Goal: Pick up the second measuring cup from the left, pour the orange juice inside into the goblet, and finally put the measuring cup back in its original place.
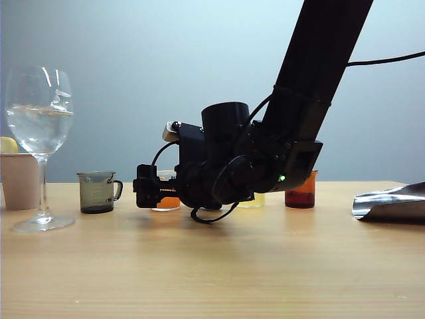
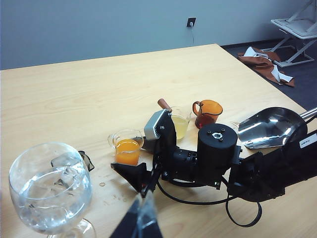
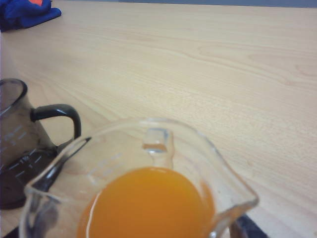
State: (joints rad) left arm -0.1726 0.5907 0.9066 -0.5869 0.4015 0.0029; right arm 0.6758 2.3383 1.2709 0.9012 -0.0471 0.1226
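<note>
The second measuring cup (image 1: 166,199), small and clear, holds orange juice (image 3: 148,208) and stands on the table between the grey handled cup and the yellow one. My right gripper (image 1: 147,187) is low at table level, open, with this cup (image 3: 148,144) between its spread fingers; contact cannot be judged. In the left wrist view one dark finger (image 2: 130,174) lies beside the cup (image 2: 128,147). The goblet (image 1: 40,133) stands far left with clear liquid in its bowl. My left gripper (image 2: 142,218) hovers shut and empty beside the goblet (image 2: 49,191).
A smoky grey handled cup (image 1: 98,191) stands just left of the orange cup. A yellow-liquid cup (image 2: 179,124) and a red-brown cup (image 1: 302,191) stand to its right. A metal scoop (image 1: 392,203) lies far right, a beige cup (image 1: 18,179) far left.
</note>
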